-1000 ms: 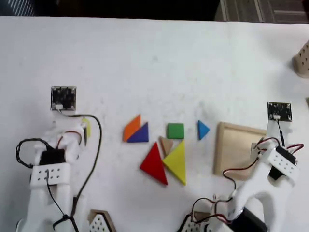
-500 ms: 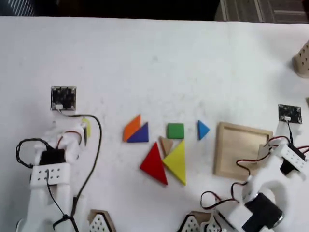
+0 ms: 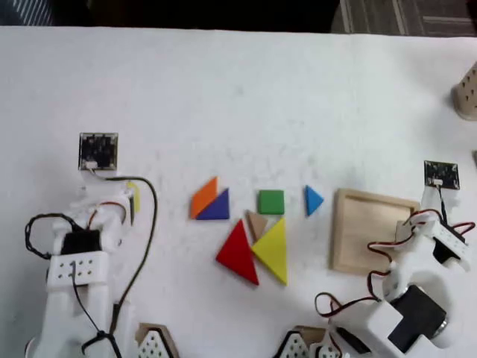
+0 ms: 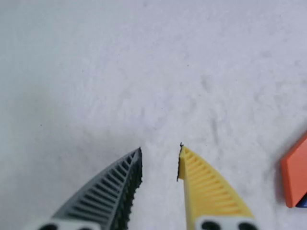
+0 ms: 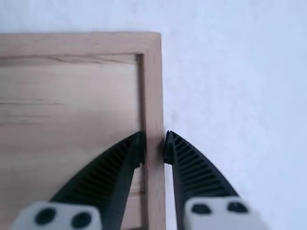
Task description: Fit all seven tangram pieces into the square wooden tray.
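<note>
Near the left edge of the white surface (image 3: pixel 238 97) you find your left claw (image 4: pixel 159 155). It is released: the grey finger and the yellow finger stand apart, and the surface shows between them. It is well apart from the pieces.

The seven pieces lie loose around the middle of the surface, all of them outside the tray. The orange parallelogram (image 3: pixel 203 198) comes first and touches the purple triangle (image 3: pixel 216 207) along one side. The red triangle (image 3: pixel 238 253) lies closer to the edge where the arms stand, just beside the yellow triangle (image 3: pixel 274 250). A small tan piece (image 3: pixel 256 222) sits between the far tips of these two. The green square (image 3: pixel 270 202) lies just beyond the tan piece. The small blue triangle (image 3: pixel 313 201) lies between the green square and the tray, apart from both.

The square wooden tray (image 3: pixel 358 231) lies flat near the right edge of the surface, and its floor shows bare wood. Your right claw (image 5: pixel 153 146) is clenched on the tray's rim, on the side that faces the right edge. One black finger is inside the tray, the other is outside, and both tips press the wood.
</note>
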Controlling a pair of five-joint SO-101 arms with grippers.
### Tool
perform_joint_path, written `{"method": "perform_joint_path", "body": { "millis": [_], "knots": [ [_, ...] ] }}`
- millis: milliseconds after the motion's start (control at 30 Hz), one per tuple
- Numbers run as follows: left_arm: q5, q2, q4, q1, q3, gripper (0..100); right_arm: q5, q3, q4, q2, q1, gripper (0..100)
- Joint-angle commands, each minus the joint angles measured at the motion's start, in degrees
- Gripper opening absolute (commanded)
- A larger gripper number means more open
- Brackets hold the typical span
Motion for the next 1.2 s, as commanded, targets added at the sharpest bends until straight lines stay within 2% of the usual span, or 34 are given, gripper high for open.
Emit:
{"method": "perform_joint_path", "body": {
  "millis": [0,167,367,567,867,1000,1167],
  "knots": [
    [0.3,0.1,-1.8,1.3,-2.5,16,0.5,-1.7,0.7,2.8,-3.7,0.9],
    [0.3,0.1,-1.8,1.3,-2.5,16,-0.5,-1.7,8.0,2.2,-8.9,1.7],
    [0.3,0.1,-1.8,1.4,-2.5,16,-6.9,-1.4,11.8,-1.6,-11.5,1.7],
    [0.3,0.1,-1.8,1.4,-2.5,16,-4.4,3.9,14.4,-9.5,-14.8,1.7],
    [0.3,0.1,-1.8,1.3,-2.5,16,-4.7,13.2,14.6,-21.9,-26.5,1.7],
    [0.3,0.1,-1.8,1.5,-2.4,16,-9.1,13.5,14.1,-22.5,-27.1,2.2],
    [0.4,0.0,-1.1,4.6,-2.3,16,-9.2,13.3,14.2,-22.9,-25.1,2.2]
  ]
}}
